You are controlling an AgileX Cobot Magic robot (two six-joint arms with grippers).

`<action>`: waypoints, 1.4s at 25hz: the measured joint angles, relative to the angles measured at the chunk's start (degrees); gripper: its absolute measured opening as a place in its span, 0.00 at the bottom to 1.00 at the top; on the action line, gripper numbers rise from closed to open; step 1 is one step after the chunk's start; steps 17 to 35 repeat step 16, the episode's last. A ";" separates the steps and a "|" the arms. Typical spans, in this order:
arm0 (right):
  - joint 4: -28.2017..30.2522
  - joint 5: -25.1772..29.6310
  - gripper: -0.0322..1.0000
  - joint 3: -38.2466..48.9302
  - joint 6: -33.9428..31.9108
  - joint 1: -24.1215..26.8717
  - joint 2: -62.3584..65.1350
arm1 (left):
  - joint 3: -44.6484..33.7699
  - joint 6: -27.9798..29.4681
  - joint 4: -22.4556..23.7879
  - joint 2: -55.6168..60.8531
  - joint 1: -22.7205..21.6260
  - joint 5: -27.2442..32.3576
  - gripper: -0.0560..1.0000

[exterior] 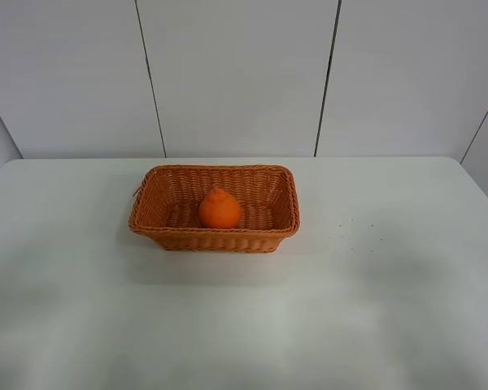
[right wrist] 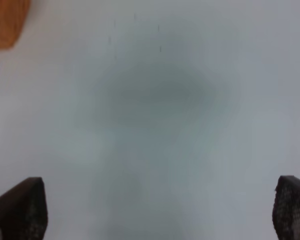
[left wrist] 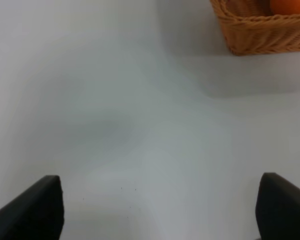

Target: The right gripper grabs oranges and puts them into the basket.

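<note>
The orange (exterior: 220, 210) with its knobby neck sits inside the woven wicker basket (exterior: 286, 203) in the middle of the white table. In the left wrist view a corner of the basket (left wrist: 260, 35) and a bit of the orange (left wrist: 290, 6) show. In the right wrist view a blurred corner of the basket (right wrist: 5, 22) shows. Neither arm is in the exterior high view. My left gripper (left wrist: 160, 210) is open and empty over bare table. My right gripper (right wrist: 160, 212) is open and empty over bare table, apart from the basket.
The white table (exterior: 390, 309) extends on all sides of the basket. A few small dark specks (exterior: 354, 231) lie on the table to the right of the basket. White wall panels (exterior: 236, 73) stand behind the far edge.
</note>
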State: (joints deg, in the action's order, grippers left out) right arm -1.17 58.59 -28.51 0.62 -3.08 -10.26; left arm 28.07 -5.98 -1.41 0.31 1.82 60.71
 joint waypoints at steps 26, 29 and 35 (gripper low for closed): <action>0.11 0.00 0.70 0.06 -0.62 -0.14 10.43 | 0.00 0.00 0.00 0.00 0.00 0.00 0.89; 0.11 0.00 0.70 0.06 -0.62 -0.14 10.43 | 0.00 0.00 0.00 0.00 0.00 0.00 0.89; 0.11 0.00 0.70 0.06 -0.62 -0.14 10.43 | 0.00 0.00 0.00 0.00 0.00 0.00 0.89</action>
